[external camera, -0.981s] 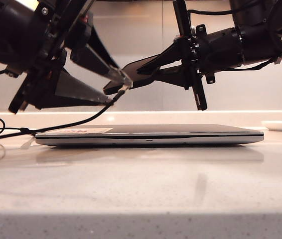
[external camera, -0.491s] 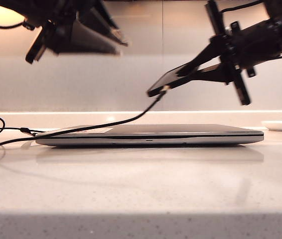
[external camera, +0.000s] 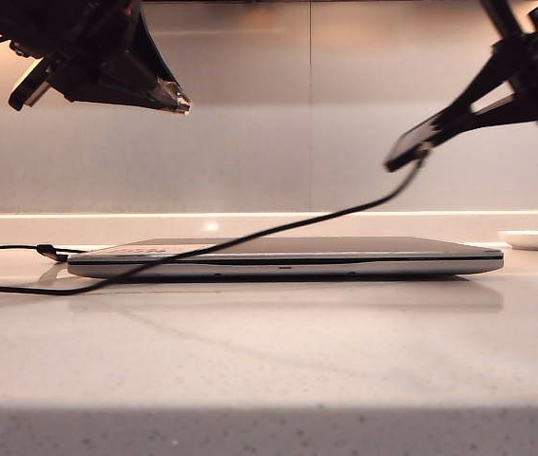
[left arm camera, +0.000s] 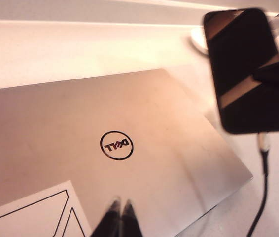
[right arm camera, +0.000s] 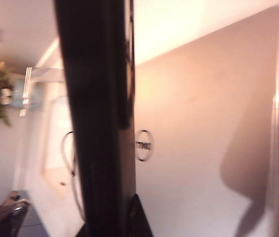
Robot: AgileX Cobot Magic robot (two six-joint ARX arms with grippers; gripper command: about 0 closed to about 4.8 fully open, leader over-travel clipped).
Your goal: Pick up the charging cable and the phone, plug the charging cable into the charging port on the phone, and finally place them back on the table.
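Pale speckled table (external camera: 269,361) lies nearest, the laptop (external camera: 288,256) behind it. Since a second ago the left gripper (external camera: 179,98) has let the charging cable (external camera: 250,237) go, pinched empty and risen to ten o'clock. The plug holds in the phone (external camera: 412,147), clamped by the right gripper (external camera: 459,119) at two o'clock; only putting both down likely remains.

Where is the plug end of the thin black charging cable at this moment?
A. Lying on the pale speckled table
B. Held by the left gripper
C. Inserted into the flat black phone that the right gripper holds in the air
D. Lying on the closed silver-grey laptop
C: the thin black charging cable hangs from the lower end of the flat black phone, which the right gripper holds above the closed silver-grey laptop; the left gripper is shut and empty.
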